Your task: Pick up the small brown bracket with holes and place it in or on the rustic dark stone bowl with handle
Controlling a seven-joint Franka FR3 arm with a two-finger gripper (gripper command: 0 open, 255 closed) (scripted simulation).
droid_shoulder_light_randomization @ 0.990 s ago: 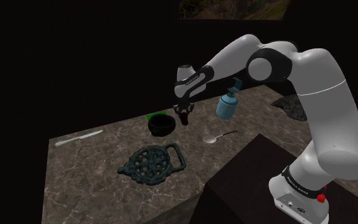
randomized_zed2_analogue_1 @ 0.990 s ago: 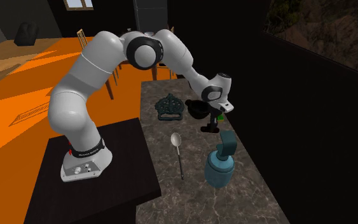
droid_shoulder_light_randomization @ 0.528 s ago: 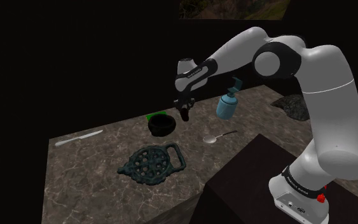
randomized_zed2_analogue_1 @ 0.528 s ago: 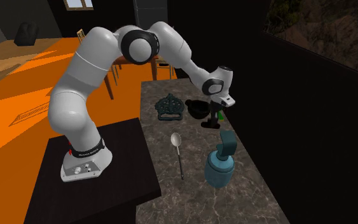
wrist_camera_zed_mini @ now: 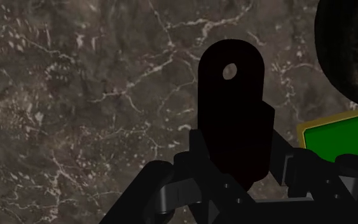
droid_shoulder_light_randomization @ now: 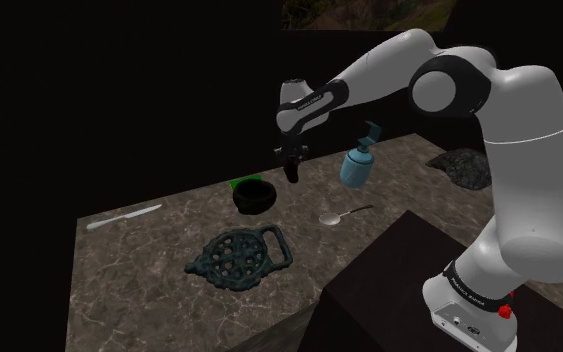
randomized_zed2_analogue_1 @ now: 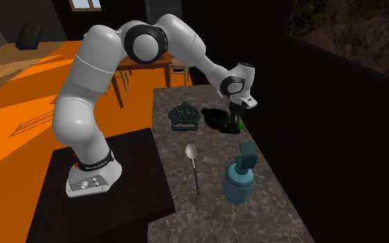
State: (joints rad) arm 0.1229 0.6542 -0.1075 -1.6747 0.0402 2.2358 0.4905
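Tool [droid_shoulder_light_randomization: 291, 168]: pinching the bracket [wrist_camera_zed_mini: 233, 114], raised above the table [droid_shoulder_light_randomization: 149, 275].
Bracket: dark, one round hole showing at its free end, off the table between the fingers.
Bowl [droid_shoulder_light_randomization: 254, 196]: dark, on the table near the tool, not under it.
Green thing [wrist_camera_zed_mini: 333, 137]: just beside the bowl.
Also on the table: trivet [droid_shoulder_light_randomization: 237, 258], spoon [droid_shoulder_light_randomization: 344, 214], blue bottle [droid_shoulder_light_randomization: 357, 163], knife [droid_shoulder_light_randomization: 122, 216].

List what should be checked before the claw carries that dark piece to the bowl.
1. Grip: the claw clasps the dark bracket: ok.
2. Height: the bracket hangs clear of the counter: ok.
3. Position: the claw over the bowl: not ok, the bowl lies off to one side.
4. Room in the bowl: cannot tell, its inside is dark.
5. Path: the blue bottle stands on the claw's far side from the bowl: ok.
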